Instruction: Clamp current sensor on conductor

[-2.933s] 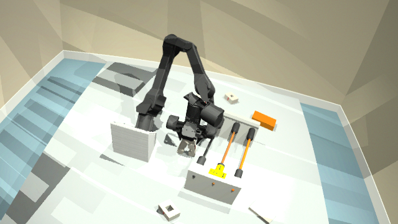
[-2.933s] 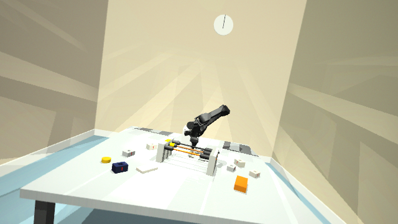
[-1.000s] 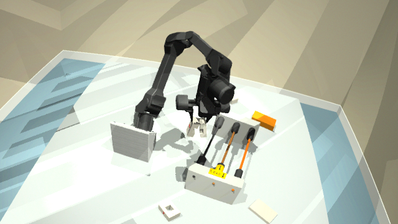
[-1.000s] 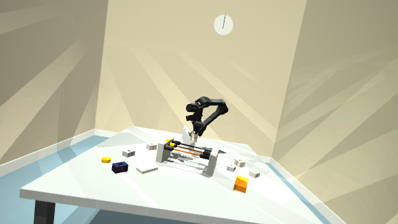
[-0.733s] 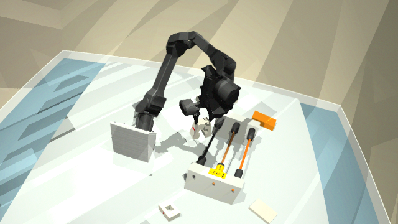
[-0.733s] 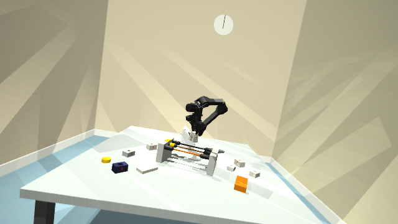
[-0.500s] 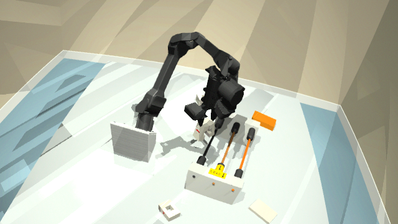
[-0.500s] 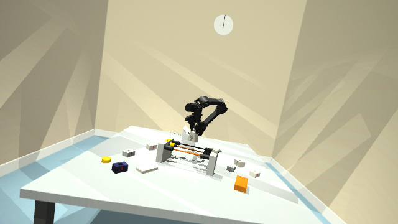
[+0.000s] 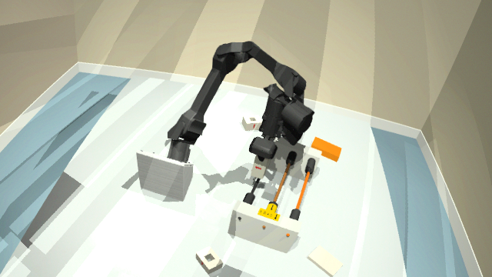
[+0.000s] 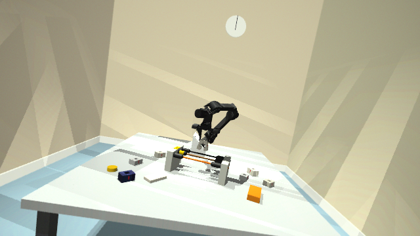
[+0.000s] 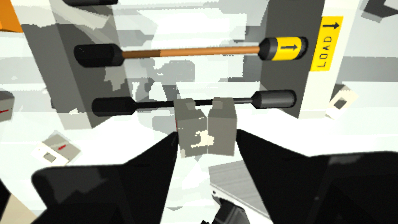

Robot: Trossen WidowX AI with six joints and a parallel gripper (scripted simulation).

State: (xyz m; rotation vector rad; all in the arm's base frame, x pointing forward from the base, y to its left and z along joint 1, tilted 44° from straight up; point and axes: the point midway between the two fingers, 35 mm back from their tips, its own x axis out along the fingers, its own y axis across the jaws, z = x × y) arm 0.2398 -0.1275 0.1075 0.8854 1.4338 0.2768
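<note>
My gripper (image 11: 207, 134) is shut on the open split-core sensor (image 9: 258, 170) (image 11: 221, 134), a pale block whose two jaws stand apart at the far end in the wrist view. The jaws overlap the black conductor (image 9: 254, 188) (image 11: 152, 105) in that view; I cannot tell whether they touch it. The sensor's red arrow (image 9: 257, 168) shows in the top view, too small to read its direction. The brown conductor (image 9: 283, 181) (image 11: 200, 52) is the middle one, with a yellow arrow sleeve (image 11: 288, 48) at its end beside the yellow LOAD marker (image 9: 269, 214) (image 11: 327, 45).
An orange conductor (image 9: 303, 190) (image 10: 198, 160) runs on the brown one's other side. Two upright end blocks (image 9: 265, 231) (image 10: 223, 174) carry the conductors. An orange block (image 9: 326, 149) (image 10: 254, 193), a dark blue sensor-like block (image 10: 126, 177), a pale plate (image 9: 325, 261) and several pale ring-shaped blocks lie around.
</note>
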